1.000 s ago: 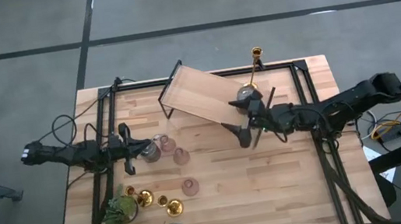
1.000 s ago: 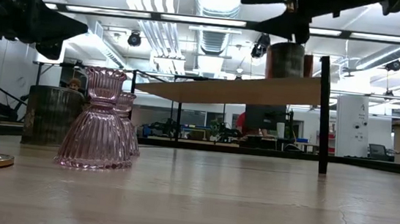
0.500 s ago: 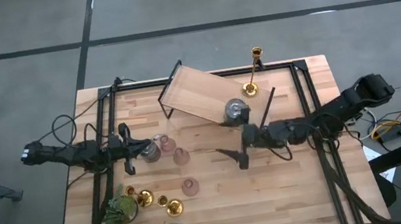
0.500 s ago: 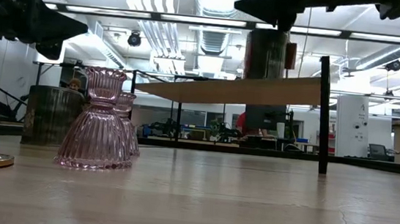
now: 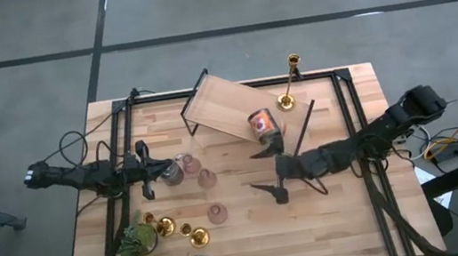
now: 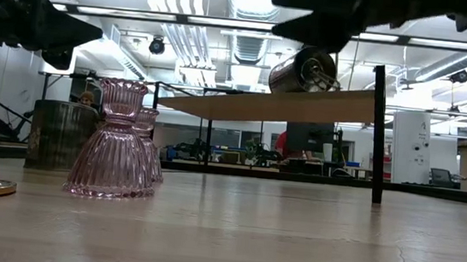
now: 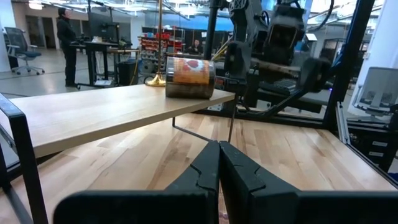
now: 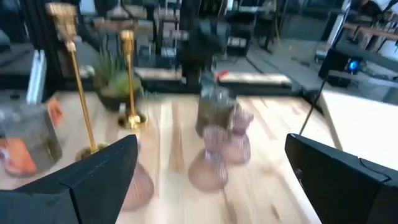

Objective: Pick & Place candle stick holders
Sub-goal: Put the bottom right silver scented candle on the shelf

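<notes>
On the wooden shelf in the upper middle of the high view, a squat silvery metal can lies tipped on its side near the shelf's lower right edge, its body showing an orange label. Lying like that it looks free to roll off, and being metal it would likely dent; it seems fairly heavy for its size, slick, and best taken across its round wall. A slim gold candlestick stands upright just beyond it, top-heavy on a small base, better gripped low on the stem. The right gripper sits just below the shelf with fingers spread wide, grasping nothing. At left centre the left gripper has its fingers clenched together, empty, beside another silvery can and pink glass cups. More gold candlesticks lie at lower left by the green plant
</notes>
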